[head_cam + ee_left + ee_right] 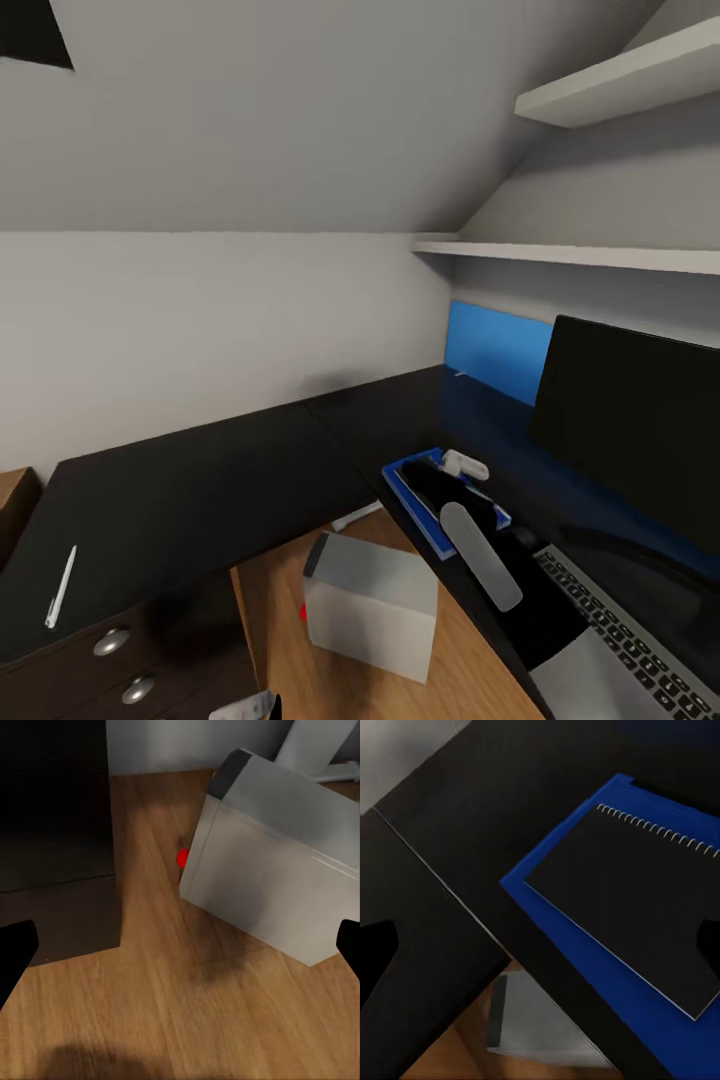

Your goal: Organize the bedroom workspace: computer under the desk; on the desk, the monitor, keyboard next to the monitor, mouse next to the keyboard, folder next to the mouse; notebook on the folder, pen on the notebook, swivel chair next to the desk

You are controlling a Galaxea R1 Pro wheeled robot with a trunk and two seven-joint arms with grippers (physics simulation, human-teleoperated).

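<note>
On desk (200, 490), notebook (637, 900) tops folder (585, 952); both my claws released, pen (61, 587) next.

**Desk layout around the right gripper**

Notebook (637, 907) lies on folder (585, 967), both on desk (200, 490) beneath the right gripper (540, 952). Keyboard (640, 640) right of folder, monitor (640, 420) behind it. Computer (375, 605) on floor below. Pen (60, 588) far left.
</note>
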